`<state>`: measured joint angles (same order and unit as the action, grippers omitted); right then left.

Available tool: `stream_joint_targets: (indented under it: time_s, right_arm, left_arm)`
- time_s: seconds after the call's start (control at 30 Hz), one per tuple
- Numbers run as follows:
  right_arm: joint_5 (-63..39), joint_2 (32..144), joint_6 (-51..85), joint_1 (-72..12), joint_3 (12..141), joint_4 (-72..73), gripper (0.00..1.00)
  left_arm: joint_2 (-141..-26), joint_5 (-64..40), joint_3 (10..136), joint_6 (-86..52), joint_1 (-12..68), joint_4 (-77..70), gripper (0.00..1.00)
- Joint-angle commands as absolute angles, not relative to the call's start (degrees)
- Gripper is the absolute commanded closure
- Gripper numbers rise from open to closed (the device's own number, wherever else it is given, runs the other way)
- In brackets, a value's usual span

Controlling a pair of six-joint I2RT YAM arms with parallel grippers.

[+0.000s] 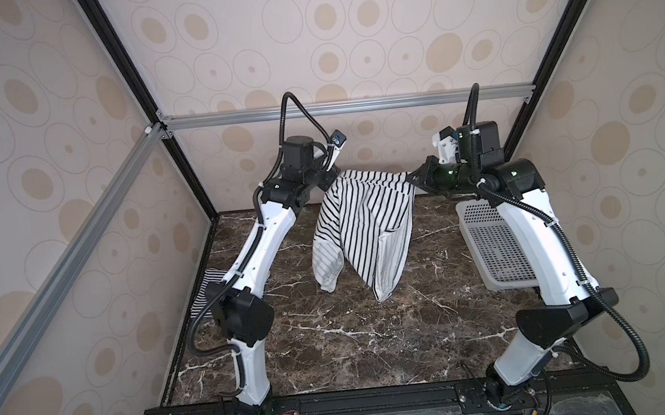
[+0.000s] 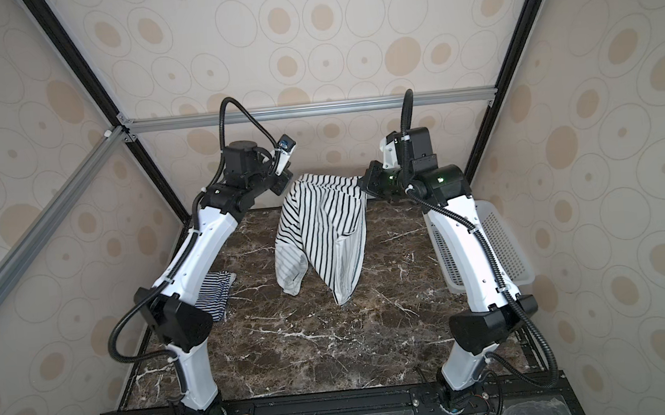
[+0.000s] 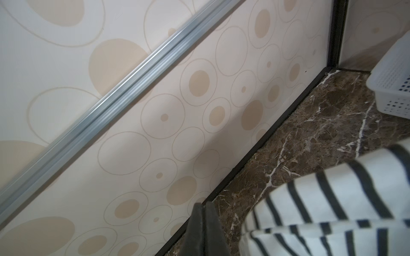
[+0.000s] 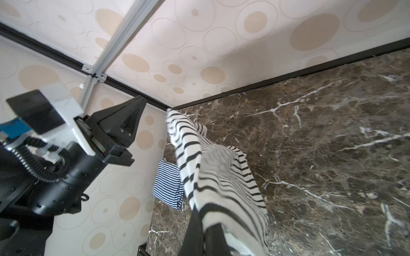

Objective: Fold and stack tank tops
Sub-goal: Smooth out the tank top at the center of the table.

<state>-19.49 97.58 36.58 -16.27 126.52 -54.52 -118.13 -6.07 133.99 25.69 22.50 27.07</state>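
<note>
The white tank top with wide black stripes (image 1: pixel 365 230) (image 2: pixel 321 234) hangs bunched over the back of the marble table (image 1: pixel 354 338). My right gripper (image 1: pixel 410 179) (image 4: pixel 205 219) is shut on its top corner. My left gripper (image 1: pixel 332 179) (image 3: pixel 205 204) is shut. The cloth (image 3: pixel 332 199) lies beside its jaws, and nothing shows between them. In the right wrist view a gap shows between the left gripper (image 4: pixel 139 102) and the cloth's far corner. The cloth (image 4: pixel 221 177) is blurred there. The fine navy-striped tank top (image 2: pixel 217 292) (image 4: pixel 167 184) lies at the table's left edge, partly hidden by my left arm.
A white perforated basket (image 1: pixel 490 240) (image 3: pixel 390 73) stands at the table's right side, under my right arm. Patterned walls and an aluminium rail (image 1: pixel 314 109) close in the back and sides.
</note>
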Motion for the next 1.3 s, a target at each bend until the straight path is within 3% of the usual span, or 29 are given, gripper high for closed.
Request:
stream_joint_targets:
  time_s: [0.0, 0.13, 0.3, 0.4, 0.63, 0.9, 0.97, 1.1, 1.2, 1.27]
  right_arm:
    - [-20.8, 96.2, 36.2, -16.3, 135.6, -58.5, 1.0]
    - [-23.6, 95.6, 37.7, -16.8, 135.3, -58.0, 1.0]
    - [-26.1, 93.2, 39.6, -22.0, 123.8, -51.0, 1.0]
    - [-25.4, 96.0, 39.1, -26.3, 120.0, -49.5, 1.0]
    - [-25.0, 106.7, 40.8, -35.4, 115.7, -41.8, 1.0]
    - [-25.2, 124.5, 41.3, -38.0, 125.1, -42.8, 1.0]
    - [-23.9, 129.1, 39.8, -38.1, 130.1, -45.9, 0.91]
    - [-20.0, 135.7, 34.7, -38.5, 144.6, -60.1, 0.57]
    - [-11.4, 130.6, 29.7, -40.4, 140.9, -64.5, 0.42]
    - [-6.9, 125.2, 28.4, -41.3, 132.7, -64.5, 0.41]
  left_arm:
    - [-122.5, -5.7, 147.6, 24.0, 22.3, 31.8, 1.0]
    - [-119.2, -4.3, 139.6, 22.9, 22.2, 26.9, 1.0]
    - [-104.8, -3.0, 108.4, 23.0, 20.6, 11.3, 1.0]
    - [-98.6, -5.0, 97.7, 21.4, 20.3, 10.0, 1.0]
    - [-83.4, -7.9, 72.9, 20.9, 20.2, 5.4, 0.7]
    - [-72.9, -5.3, 55.1, 22.6, 17.0, 4.5, 0.65]
    - [-72.3, -5.8, 51.9, 22.8, 16.4, 4.2, 0.65]
    - [-72.2, -6.2, 47.3, 23.1, 16.4, 3.3, 0.65]
    - [-72.3, -6.8, 45.3, 22.9, 16.3, 3.4, 0.64]
    - [-72.2, -7.2, 44.2, 22.9, 16.3, 3.3, 0.64]
